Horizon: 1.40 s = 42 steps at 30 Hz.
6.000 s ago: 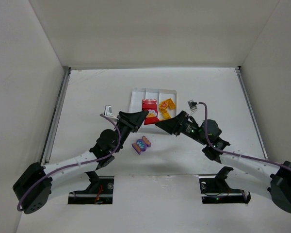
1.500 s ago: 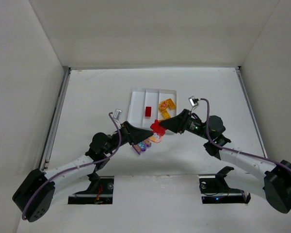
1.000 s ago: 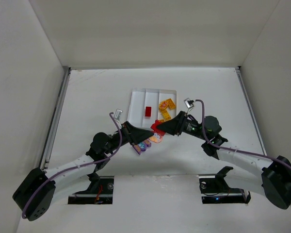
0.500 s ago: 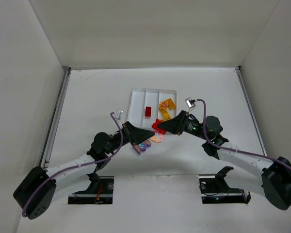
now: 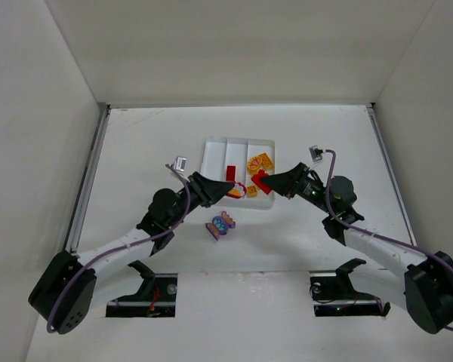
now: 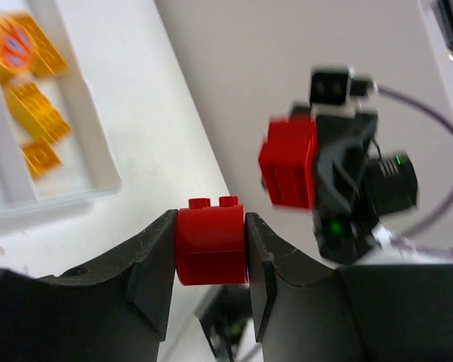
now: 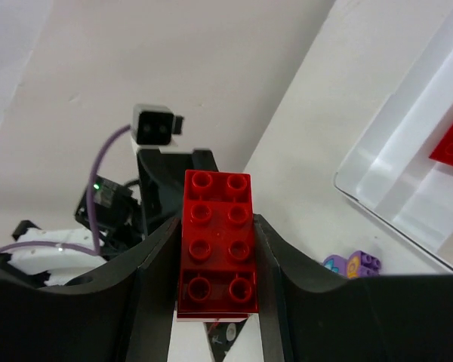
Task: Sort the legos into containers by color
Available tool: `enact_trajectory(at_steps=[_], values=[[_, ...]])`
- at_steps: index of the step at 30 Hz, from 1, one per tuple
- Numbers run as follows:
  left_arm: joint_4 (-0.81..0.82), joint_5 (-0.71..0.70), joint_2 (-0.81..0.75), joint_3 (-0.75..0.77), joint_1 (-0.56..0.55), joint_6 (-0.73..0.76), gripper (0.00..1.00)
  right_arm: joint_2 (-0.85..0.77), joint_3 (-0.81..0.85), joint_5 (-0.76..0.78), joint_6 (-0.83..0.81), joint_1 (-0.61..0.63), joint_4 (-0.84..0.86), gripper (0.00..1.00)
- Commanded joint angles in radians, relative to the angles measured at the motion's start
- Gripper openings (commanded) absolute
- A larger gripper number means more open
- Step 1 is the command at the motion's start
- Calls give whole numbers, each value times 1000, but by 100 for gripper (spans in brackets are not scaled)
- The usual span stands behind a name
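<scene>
**Operator:** Report the state of the left pincer.

**Technician:** The left pincer (image 6: 210, 228) is nearly closed and clamps a small red brick (image 6: 210, 249). One finger presses each side face. Two studs show on the exposed edge. In the top view the pincer sits over the near end of the tray (image 5: 214, 151).

**Operator:** And the right pincer?

**Technician:** The right pincer (image 7: 216, 226) is partly closed on a long red brick (image 7: 216, 256), studded face toward its wrist camera, two studs across and four along. Both fingers bear on the long sides. It sits over the near right corner of the tray, facing the left pincer, and the two are apart.

**Operator:** Locate the tray.

**Technician:** It lies mid-tabletop, slightly toward the far edge. It has three long compartments running from near to far.

**Operator:** Contents?

**Technician:** One flat red brick (image 5: 230, 172) lies in the middle compartment. Four yellow bricks (image 6: 38, 113) lie in the right compartment, the smallest nearest the tray's near end.

**Operator:** Any pieces outside the tray?

**Technician:** Three purple legos (image 5: 220, 225) with printed faces lie on the tabletop (image 5: 136, 143), between the tray and the near edge. They are apart from both pincers.
</scene>
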Motion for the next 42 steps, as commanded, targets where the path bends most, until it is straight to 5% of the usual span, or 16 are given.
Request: enact_trajectory(at_steps=[1, 11, 24, 32, 37, 42], values=[[-55, -166, 84, 161, 19, 96, 23, -25, -22, 64, -64, 0, -26, 35], [-273, -511, 506, 546, -8, 370, 21, -198, -61, 156, -170, -5, -231, 35], [-342, -633, 904, 897, -14, 594, 24, -310, -95, 171, -202, -18, -319, 36], [-343, -611, 907, 902, -2, 585, 49, -283, -95, 171, -205, -17, -311, 36], [-333, -590, 814, 827, -8, 547, 52, -254, -82, 171, -203, -17, -308, 36], [-279, -496, 639, 633, -11, 357, 51, -215, -69, 184, -171, -37, -310, 36]])
